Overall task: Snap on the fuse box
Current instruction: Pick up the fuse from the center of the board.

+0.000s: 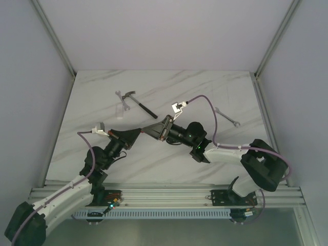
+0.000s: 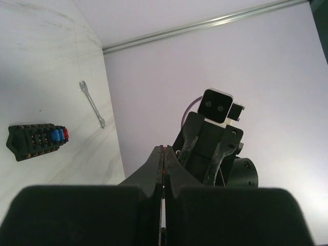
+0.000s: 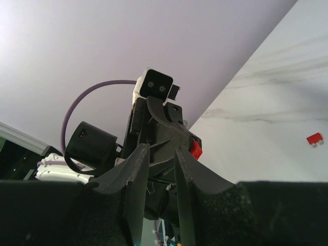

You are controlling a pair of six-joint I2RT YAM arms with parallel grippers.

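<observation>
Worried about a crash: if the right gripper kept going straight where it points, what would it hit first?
The left gripper, facing it tip to tip and pinching a red piece; the gap looks small, though depth is unclear.

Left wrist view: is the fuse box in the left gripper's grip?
No, the fuse box lies on the table off to the side, well apart from the left gripper, which is shut.
</observation>
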